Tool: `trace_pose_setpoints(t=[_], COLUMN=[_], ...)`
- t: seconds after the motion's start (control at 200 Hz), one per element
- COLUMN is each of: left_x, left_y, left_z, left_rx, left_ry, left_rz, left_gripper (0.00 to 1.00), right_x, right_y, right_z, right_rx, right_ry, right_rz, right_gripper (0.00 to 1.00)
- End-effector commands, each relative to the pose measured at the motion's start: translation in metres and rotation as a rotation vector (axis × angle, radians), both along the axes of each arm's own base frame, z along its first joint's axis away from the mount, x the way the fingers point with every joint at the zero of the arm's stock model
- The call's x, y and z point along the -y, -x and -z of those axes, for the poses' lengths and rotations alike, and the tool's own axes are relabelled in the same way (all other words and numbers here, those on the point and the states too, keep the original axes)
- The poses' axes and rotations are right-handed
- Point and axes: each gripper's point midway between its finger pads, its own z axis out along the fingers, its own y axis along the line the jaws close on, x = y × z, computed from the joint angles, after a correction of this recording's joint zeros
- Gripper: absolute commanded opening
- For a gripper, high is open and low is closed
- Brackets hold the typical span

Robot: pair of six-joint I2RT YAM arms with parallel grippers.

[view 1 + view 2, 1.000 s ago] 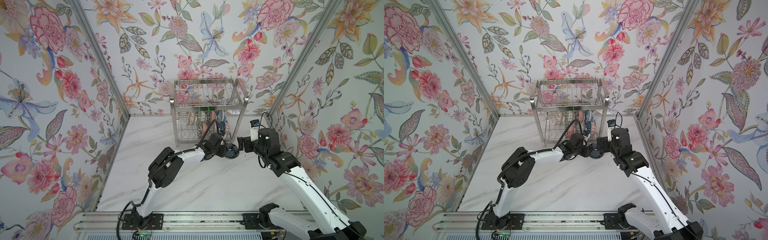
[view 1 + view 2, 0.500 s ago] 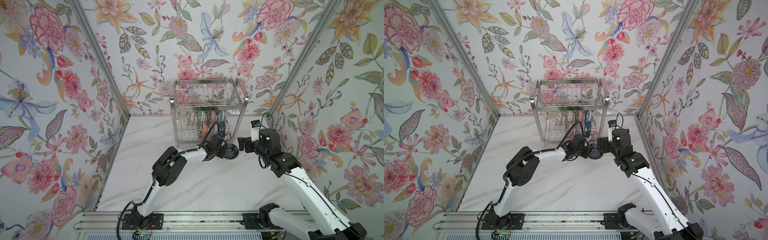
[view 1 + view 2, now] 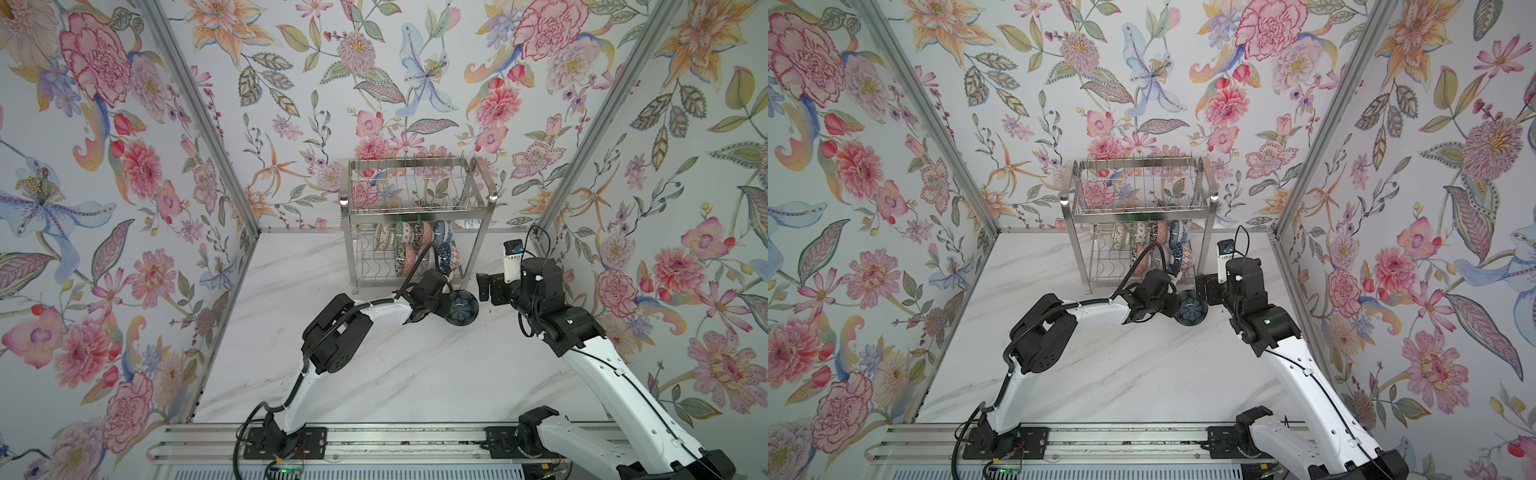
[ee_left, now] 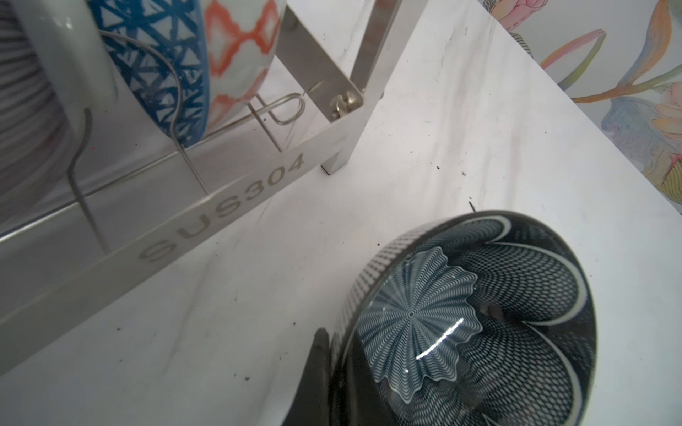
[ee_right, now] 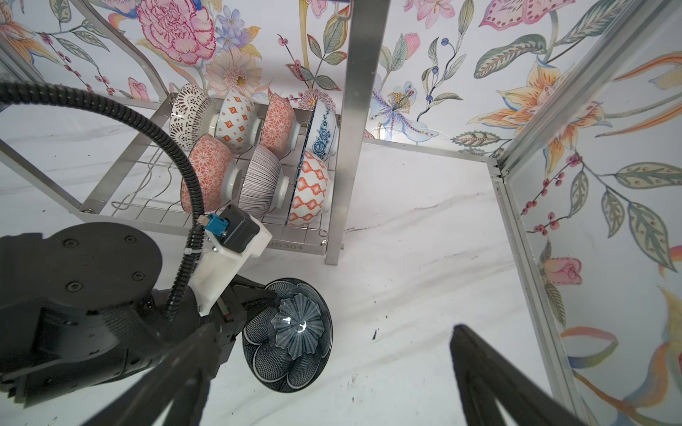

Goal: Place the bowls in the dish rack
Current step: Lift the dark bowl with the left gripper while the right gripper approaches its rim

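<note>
A dark bowl with a blue-grey net pattern lies tilted on the marble table in front of the dish rack's right front leg. My left gripper is shut on its near rim, one finger outside and one inside the dark bowl. The right wrist view shows the same hold on the bowl. My right gripper stands open just right of the bowl, holding nothing. Several patterned bowls stand on edge on the rack's lower shelf, also seen as bowls.
The rack's front rail and leg stand close behind the left gripper. The flowered side wall with its metal frame is close on the right. A mounting rail runs along the table's front edge.
The left gripper has closed onto the dark bowl's rim, and the left arm's elbow has shifted slightly right. The right arm has hardly moved.
</note>
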Motion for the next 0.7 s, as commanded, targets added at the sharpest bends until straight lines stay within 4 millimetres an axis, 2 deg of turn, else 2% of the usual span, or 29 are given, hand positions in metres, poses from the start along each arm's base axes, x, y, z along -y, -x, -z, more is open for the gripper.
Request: trace_pose_setpoints(t=[0.0,0.13,0.235,0.395,0.405,0.415,0.43,0.55,0.696], left_x=[-0.017,-0.043,-0.071,-0.117,-0.119,-0.123,-0.128,-0.16,-0.188], left_y=[0.011,0.022,0.03,0.04,0.04,0.042,0.042,0.041,0.038], left_z=[-0.029,-0.072,-0.104,-0.136,-0.134,-0.144,-0.149,-0.161,-0.168], left_rx=[0.058,0.142,0.209,0.282,0.281,0.295,0.304,0.335,0.356], left_ry=[-0.007,0.015,0.023,0.006,-0.002,0.012,0.016,0.007,0.017], left_rz=[-0.003,-0.035,-0.079,-0.161,-0.164,-0.172,-0.182,-0.25,-0.315], left_gripper=[0.0,0.0,0.0,0.0,0.0,0.0,0.0,0.0,0.0], right_x=[0.002,0.001,-0.004,-0.013,-0.015,-0.016,-0.018,-0.044,-0.094], right_y=[0.005,0.009,0.011,0.013,0.013,0.013,0.013,0.014,0.017], right_z=[-0.002,-0.006,-0.009,-0.013,-0.013,-0.013,-0.014,-0.013,-0.007], right_rx=[0.014,0.017,0.019,0.015,0.014,0.013,0.014,0.013,0.006], right_ry=[-0.025,-0.048,-0.072,-0.101,-0.103,-0.105,-0.108,-0.137,-0.174], right_rz=[0.007,-0.002,-0.02,-0.038,-0.043,-0.045,-0.051,-0.107,-0.214], right_gripper=[0.99,0.99,0.99,0.99,0.99,0.99,0.99,0.99,0.99])
